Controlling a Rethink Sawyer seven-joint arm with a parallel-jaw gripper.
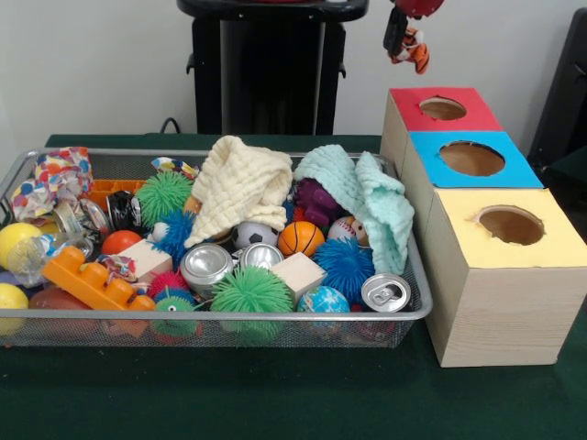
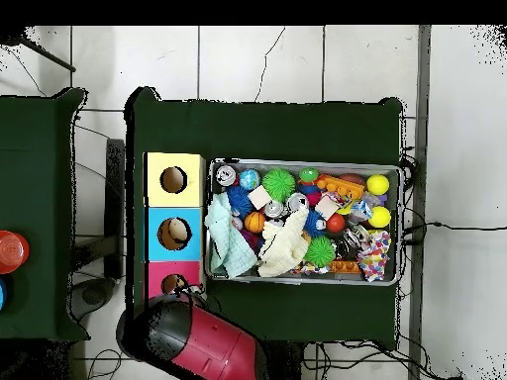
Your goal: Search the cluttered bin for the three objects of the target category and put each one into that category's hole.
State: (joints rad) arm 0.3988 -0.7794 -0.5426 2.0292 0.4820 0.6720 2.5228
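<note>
My gripper (image 1: 404, 38) hangs at the top right, shut on a small orange, white and black striped toy (image 1: 415, 53). It is above and slightly left of the red box's hole (image 1: 443, 108). Beside that hole are the blue box's hole (image 1: 471, 158) and the yellow box's hole (image 1: 511, 225). The wire bin (image 1: 229, 314) is packed with toys: a mini basketball (image 1: 301, 238), a soccer ball (image 1: 253, 235), a baseball (image 1: 344, 229) and spiky balls (image 1: 252, 291). In the overhead view the red arm (image 2: 198, 341) covers the gripper and part of the red box (image 2: 158, 282).
A cream cloth (image 1: 240, 188) and a mint cloth (image 1: 367, 197) drape over the bin's middle and right end, and hide what lies under them. Drink cans (image 1: 205, 268), a wooden block (image 1: 299, 273), an orange brick (image 1: 92, 280) and yellow balls (image 1: 16, 240) fill the rest. The three boxes stand against the bin's right side.
</note>
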